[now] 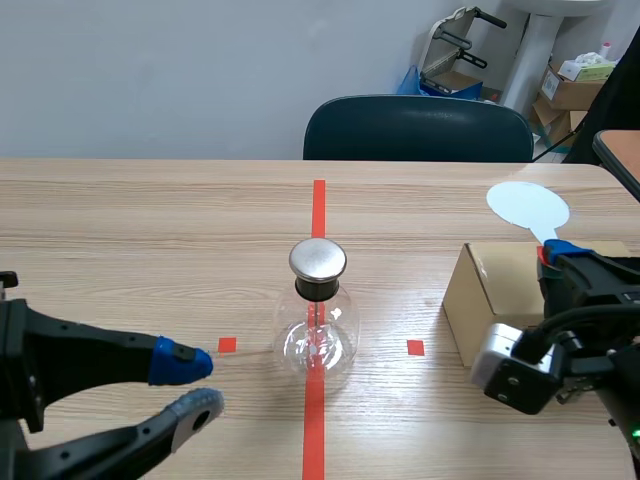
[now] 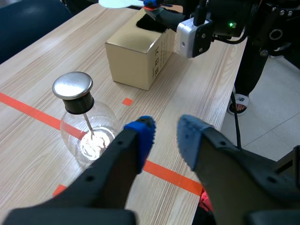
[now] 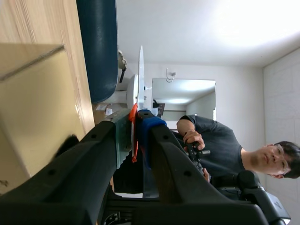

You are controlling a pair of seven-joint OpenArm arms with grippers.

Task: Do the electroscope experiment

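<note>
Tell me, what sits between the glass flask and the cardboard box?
Nothing: between the flask and the box the table is bare but for a small tape square, as the scene view shows.

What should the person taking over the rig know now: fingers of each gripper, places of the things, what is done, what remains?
Left gripper: fingers nearly shut, holding nothing, low over the table beside the clear glass flask electroscope with round metal cap, which stands on the red tape line.
Right gripper: fingers shut on the white round paddle with red handle, over the brown cardboard box, apart from the flask.
Done: paddle is in grip.
Left: probably bring the paddle to the metal cap and watch inside the flask.
</note>
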